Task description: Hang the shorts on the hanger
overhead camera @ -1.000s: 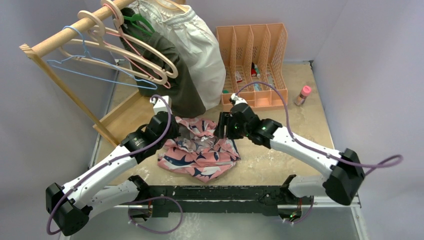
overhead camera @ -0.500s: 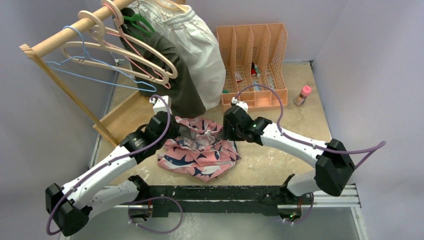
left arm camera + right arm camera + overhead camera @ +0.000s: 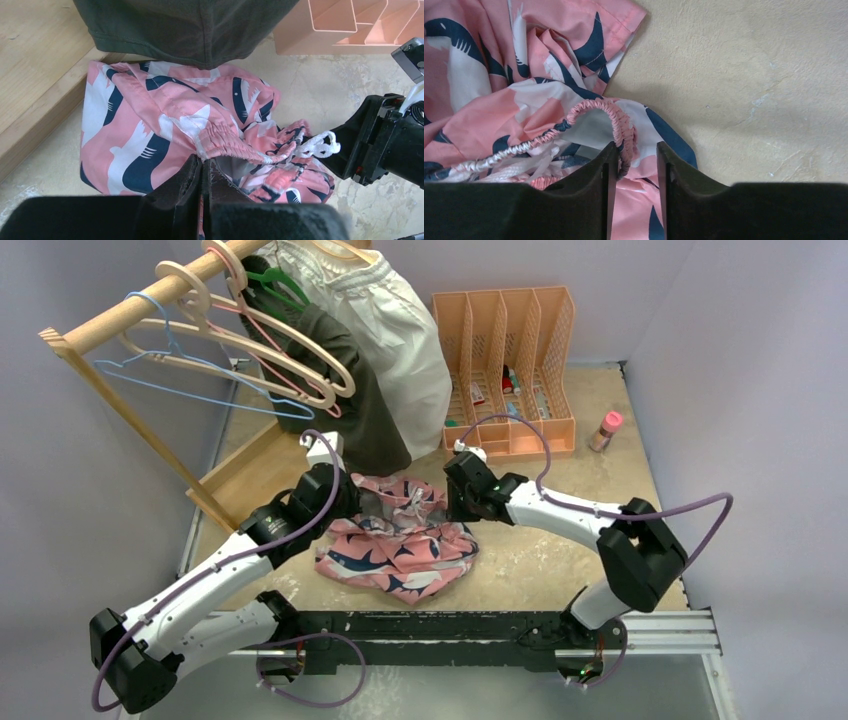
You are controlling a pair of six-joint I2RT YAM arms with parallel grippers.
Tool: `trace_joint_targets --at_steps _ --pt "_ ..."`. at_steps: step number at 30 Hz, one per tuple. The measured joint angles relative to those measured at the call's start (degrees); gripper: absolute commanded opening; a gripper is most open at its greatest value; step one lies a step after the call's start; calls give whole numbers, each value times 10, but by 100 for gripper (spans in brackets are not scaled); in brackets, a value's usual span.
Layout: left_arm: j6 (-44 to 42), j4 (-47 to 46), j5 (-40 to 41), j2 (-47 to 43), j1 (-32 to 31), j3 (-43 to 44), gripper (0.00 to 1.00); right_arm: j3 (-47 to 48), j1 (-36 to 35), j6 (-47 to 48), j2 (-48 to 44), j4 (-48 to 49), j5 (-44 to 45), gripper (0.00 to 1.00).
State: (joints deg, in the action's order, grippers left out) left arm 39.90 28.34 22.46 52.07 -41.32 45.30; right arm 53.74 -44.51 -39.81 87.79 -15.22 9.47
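The pink shark-print shorts [image 3: 400, 545] lie crumpled on the table between my two grippers. My left gripper [image 3: 352, 502] is shut on the elastic waistband at the shorts' left side; in the left wrist view [image 3: 202, 161] the jaws are pressed together on the fabric [image 3: 150, 115]. My right gripper [image 3: 452, 502] is open at the right side; in the right wrist view [image 3: 636, 150] the waistband [image 3: 620, 125] sits between the parted jaws, against the left finger. The white drawstring [image 3: 320, 145] trails toward the right gripper. The light-blue wire hanger [image 3: 190, 390] hangs on the wooden rail at the far left.
Beige and pink hangers [image 3: 270, 350], a dark olive garment [image 3: 350, 390] and a white garment [image 3: 400, 330] hang on the wooden rack [image 3: 130, 305]. Its wooden base [image 3: 250, 465] lies beside the shorts. An orange file organiser [image 3: 510, 370] and a small pink-capped bottle [image 3: 605, 430] stand behind.
My right arm has folded inward, and its gripper has shifted slightly toward the shorts' right edge and come down onto the waistband. The left arm and the shorts have hardly moved.
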Motion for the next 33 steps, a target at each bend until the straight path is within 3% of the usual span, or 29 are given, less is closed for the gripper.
trace_joint_targets --at_steps 2,3,8,15,22,28,31,33 --pt "0 0 -1 -1 0 0 0 9 -1 5 5 -9 4 3" --pt "0 1 -1 -2 0 0 0 14 0 8 3 -16 10 0" --pt "1 6 -5 -18 0 2 0 34 13 24 -62 -57 48 0" --pt "18 -6 -44 -47 0 44 0 130 19 38 -235 -172 106 0" --pt "32 -51 -61 -39 0 46 1 192 19 41 -332 -203 102 0" --pt "40 -47 -29 -30 0 6 17 124 19 40 -313 -188 67 0" --pt "40 -30 0 -30 0 3 37 94 19 40 -289 -183 54 0" --pt "40 -24 18 -30 0 3 45 87 19 40 -282 -183 46 0"
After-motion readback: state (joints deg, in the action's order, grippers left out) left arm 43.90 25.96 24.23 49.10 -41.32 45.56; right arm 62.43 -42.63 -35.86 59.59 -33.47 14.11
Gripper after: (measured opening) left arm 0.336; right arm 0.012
